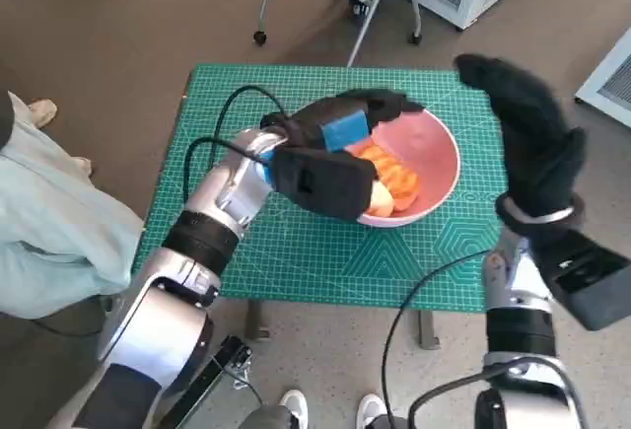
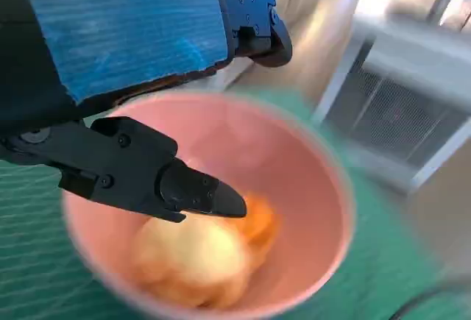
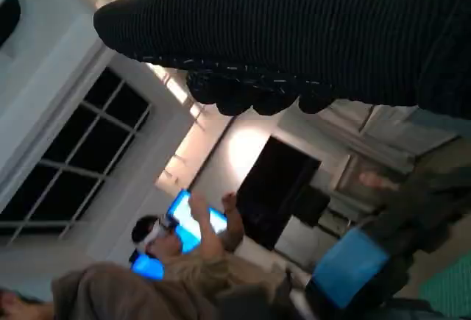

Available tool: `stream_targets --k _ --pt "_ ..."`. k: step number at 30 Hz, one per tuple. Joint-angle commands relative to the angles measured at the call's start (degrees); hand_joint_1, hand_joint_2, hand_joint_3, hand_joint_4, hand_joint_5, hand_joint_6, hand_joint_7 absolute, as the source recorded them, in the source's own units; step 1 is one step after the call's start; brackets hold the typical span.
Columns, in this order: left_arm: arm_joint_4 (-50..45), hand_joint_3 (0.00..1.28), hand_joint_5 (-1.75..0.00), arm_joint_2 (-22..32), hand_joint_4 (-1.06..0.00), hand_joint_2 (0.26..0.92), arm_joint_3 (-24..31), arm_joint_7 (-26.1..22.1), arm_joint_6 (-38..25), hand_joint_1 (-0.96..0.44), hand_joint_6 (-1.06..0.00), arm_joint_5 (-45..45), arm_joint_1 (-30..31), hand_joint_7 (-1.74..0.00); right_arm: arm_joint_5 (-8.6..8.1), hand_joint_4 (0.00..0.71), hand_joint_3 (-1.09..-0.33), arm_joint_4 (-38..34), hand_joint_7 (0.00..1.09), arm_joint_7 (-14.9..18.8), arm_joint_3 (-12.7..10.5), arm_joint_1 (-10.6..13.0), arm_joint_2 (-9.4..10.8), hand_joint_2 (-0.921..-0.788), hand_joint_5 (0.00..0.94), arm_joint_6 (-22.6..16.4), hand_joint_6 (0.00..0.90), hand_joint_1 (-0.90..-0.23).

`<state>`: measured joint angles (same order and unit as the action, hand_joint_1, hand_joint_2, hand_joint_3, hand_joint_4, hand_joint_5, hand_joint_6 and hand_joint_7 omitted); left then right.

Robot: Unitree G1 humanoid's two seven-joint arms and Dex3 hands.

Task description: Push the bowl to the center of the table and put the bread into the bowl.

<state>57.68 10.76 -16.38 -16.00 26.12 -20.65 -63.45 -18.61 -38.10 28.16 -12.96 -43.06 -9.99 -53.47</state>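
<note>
The left hand, black with blue tape over its back, is held over the far-left part of the pink bowl. Its fingers are spread apart above the bowl's inside, and nothing is gripped between them. In the left wrist view one black finger is seen pointing over the bread, though contact with it cannot be made out because of blur.

The bread, orange and pale yellow, is seen lying inside the bowl, against its near wall and partly hidden by the hand. The bowl is set on the green mat that covers the small table, close to the middle of it and a little to the right.

The right hand, in its black knitted glove, is raised off the table just beside the bowl's right side. Nothing is held in it; whether its fingers are apart or curled cannot be told.

A person's pale trouser leg is seen at the table's left, and a chair base on the floor beyond its far edge.
</note>
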Motion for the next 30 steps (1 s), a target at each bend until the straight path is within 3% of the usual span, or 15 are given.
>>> stream_targets --k 1,4,7,11,16,19,30 --pt "-1.53 0.13 -0.16 -1.02 -0.39 0.921 6.37 4.32 6.32 -0.46 -0.25 6.90 3.56 -0.72 3.79 0.370 -0.651 0.37 0.81 -5.63 -0.74 -0.95 0.18 -0.921 0.007 0.41 0.041 -0.511" --pt "-2.71 0.15 -0.18 -2.47 -0.48 0.921 10.55 5.95 9.47 -0.45 -0.33 11.95 5.33 -0.64 6.28 0.372 -0.678 1.46 0.79 -9.30 -0.73 -1.30 0.44 -0.921 0.007 0.95 0.041 -0.504" --pt "-6.18 0.17 -0.15 -4.50 -0.50 0.921 14.74 7.13 11.47 -0.45 -0.35 17.64 7.64 -0.56 8.71 0.373 -0.698 3.09 0.79 -12.59 -0.35 -1.62 0.64 -0.921 0.007 1.77 0.041 -0.500" --pt "-14.14 0.22 -0.11 -6.86 -0.47 0.921 17.72 7.18 12.68 -0.46 -0.30 23.35 11.43 -0.48 10.73 0.372 -0.716 4.68 0.78 -15.12 0.38 -2.14 0.53 -0.921 0.005 3.08 0.039 -0.497" --pt "-23.61 0.34 -0.05 -7.57 -0.39 0.921 18.84 6.15 11.03 -0.44 -0.13 27.07 15.33 -0.62 11.34 0.371 -0.723 5.15 0.77 -15.57 1.37 -3.19 -0.21 -0.921 0.004 4.58 0.035 -0.511" --pt "-27.07 0.36 -0.03 -6.85 -0.38 0.921 19.21 3.78 9.14 -0.42 -0.08 29.66 16.52 -0.70 12.14 0.371 -0.725 5.12 0.76 -15.95 1.88 -3.78 -0.60 -0.921 0.004 5.18 0.037 -0.518" --pt "-36.66 0.33 -0.02 -5.43 -0.36 0.921 20.34 1.69 2.60 -0.41 -0.08 32.37 20.30 -0.77 13.96 0.364 -0.724 5.84 0.74 -16.48 3.70 -4.44 -1.55 -0.921 0.001 6.79 0.048 -0.557"
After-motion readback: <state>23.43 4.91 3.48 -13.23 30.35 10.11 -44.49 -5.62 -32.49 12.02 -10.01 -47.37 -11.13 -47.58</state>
